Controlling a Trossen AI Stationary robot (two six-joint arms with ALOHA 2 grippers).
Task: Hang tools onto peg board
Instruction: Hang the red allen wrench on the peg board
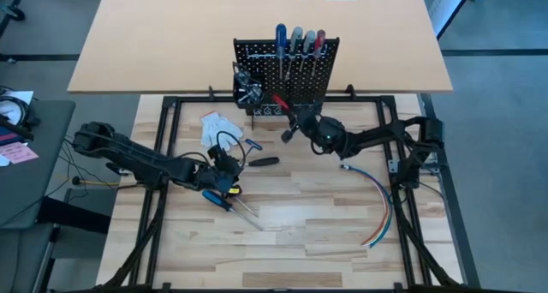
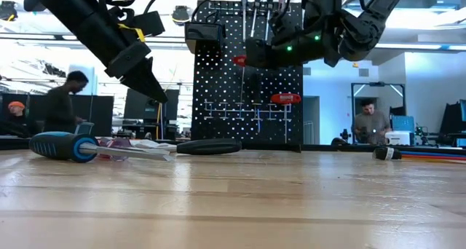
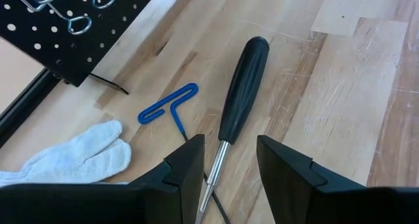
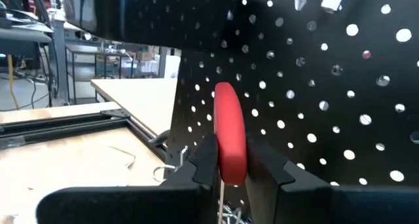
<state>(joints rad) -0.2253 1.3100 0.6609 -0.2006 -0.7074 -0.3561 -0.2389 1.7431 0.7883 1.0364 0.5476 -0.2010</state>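
Note:
The black peg board [image 1: 287, 66] stands at the table's far side, with several screwdrivers [image 1: 298, 43] hanging along its top and a small black bin [image 1: 248, 93] at its left. My right gripper [image 1: 291, 117] is shut on a red-handled tool [image 4: 229, 135] just in front of the board. My left gripper [image 3: 228, 165] is open above the table, its fingers on either side of the shaft of a black-handled screwdriver [image 3: 243, 86] that lies flat on the wood, without touching it. A blue-handled screwdriver [image 1: 218, 199] lies flat near the left gripper. My right gripper pinches the tool's red handle [image 4: 230, 165] between its two fingers, which lie across it. The handle's rounded end [image 4: 226, 96] sticks out past the fingertips toward the peg board. The tool is lifted clear of the table [image 2: 239, 60].
A white glove [image 1: 218, 126] and a blue T-handle key [image 3: 167, 106] lie left of the board. A bundle of coloured wires [image 1: 377, 199] lies at the right. A red-handled tool [image 2: 285, 98] hangs low on the board. People stand in the room behind.

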